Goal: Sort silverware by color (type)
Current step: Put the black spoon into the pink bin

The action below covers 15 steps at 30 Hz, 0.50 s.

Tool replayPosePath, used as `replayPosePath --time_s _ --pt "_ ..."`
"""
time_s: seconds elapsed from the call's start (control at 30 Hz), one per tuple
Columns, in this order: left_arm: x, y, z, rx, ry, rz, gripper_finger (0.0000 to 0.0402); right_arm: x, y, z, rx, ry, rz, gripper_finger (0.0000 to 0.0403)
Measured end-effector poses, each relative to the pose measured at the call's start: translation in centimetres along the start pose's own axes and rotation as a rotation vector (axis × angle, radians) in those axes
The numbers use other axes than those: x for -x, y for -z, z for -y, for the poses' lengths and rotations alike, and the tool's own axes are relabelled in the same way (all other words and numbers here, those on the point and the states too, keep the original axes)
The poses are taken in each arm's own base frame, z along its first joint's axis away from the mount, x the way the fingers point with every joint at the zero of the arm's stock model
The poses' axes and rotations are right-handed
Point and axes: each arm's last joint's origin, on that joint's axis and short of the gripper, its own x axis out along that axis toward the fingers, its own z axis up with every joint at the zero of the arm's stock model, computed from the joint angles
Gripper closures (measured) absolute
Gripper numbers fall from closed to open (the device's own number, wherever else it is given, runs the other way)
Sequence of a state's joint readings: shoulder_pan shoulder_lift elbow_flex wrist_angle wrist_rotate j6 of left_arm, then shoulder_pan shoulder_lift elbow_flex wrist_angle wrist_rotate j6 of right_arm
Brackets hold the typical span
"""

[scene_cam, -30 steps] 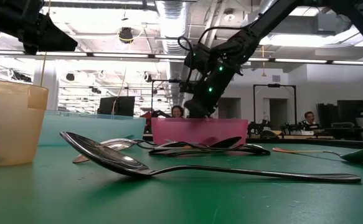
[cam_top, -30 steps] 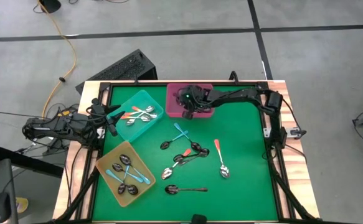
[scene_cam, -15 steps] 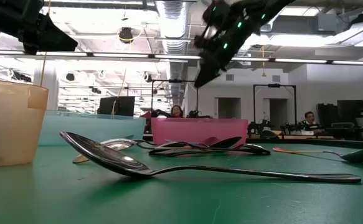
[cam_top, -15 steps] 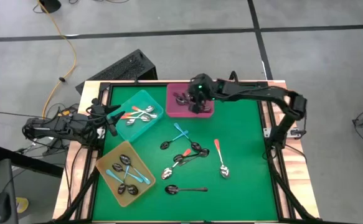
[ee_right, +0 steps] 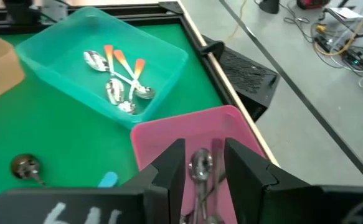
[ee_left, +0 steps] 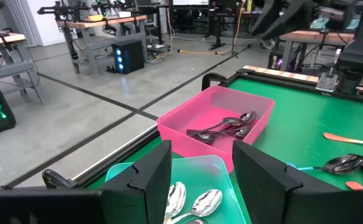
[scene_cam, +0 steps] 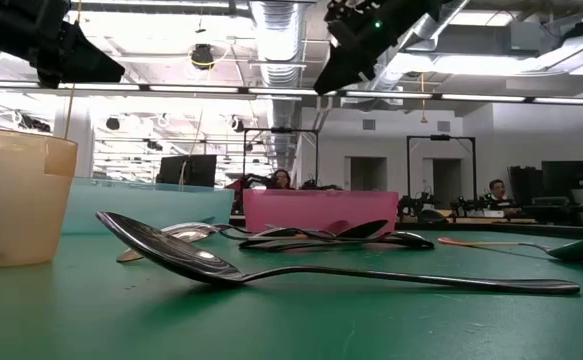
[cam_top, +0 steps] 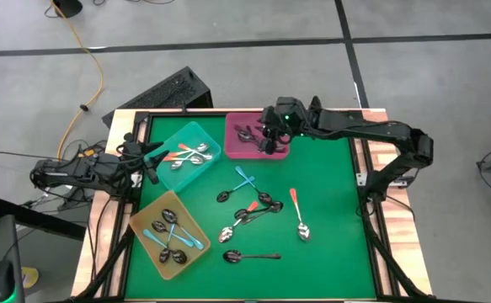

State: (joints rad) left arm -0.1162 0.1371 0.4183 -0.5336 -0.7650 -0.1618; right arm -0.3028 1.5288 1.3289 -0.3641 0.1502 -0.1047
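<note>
My right gripper (cam_top: 270,137) (ee_right: 201,163) is open and hovers high above the pink tray (cam_top: 243,150) (ee_right: 169,134), which holds several dark spoons (ee_right: 200,167) (ee_left: 221,127). In the low view it shows near the top (scene_cam: 346,50). My left gripper (cam_top: 148,157) (ee_left: 200,174) is open and waits at the table's left edge beside the teal tray (cam_top: 201,130), where orange-handled spoons (ee_right: 122,78) lie. The yellow tray (cam_top: 140,220) holds blue-handled spoons (cam_top: 171,237). Loose spoons lie flat on the green mat: two blue-handled ones (cam_top: 243,178), orange-handled ones (cam_top: 296,204), and dark ones (cam_top: 249,255) (scene_cam: 271,268).
A raised black frame (cam_top: 371,219) and wooden border run round the green mat (cam_top: 329,194). The mat's right edge and near right corner are bare. A black case (cam_top: 165,91) and cables lie on the floor beyond the far left corner. People sit in the room behind (scene_cam: 496,190).
My right gripper has risen from low inside the pink tray to high above it, drifting a little toward the table's right edge. The dark spoons stay in the tray. The left arm and the loose spoons have kept still.
</note>
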Motion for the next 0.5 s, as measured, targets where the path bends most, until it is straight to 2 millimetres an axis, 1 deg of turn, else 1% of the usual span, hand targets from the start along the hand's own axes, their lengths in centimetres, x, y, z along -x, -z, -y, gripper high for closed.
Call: replayPosePath --time_s 0.13,0.5 --pt "0.0 0.0 0.0 0.0 0.0 0.0 0.0243 0.2 -0.1 -1.1 0.018 -0.028 0.006 0.028" --pt "0.0 0.0 0.0 0.0 0.0 0.0 0.0243 0.6 0.0 -3.3 0.008 -0.082 -0.014 0.0281"
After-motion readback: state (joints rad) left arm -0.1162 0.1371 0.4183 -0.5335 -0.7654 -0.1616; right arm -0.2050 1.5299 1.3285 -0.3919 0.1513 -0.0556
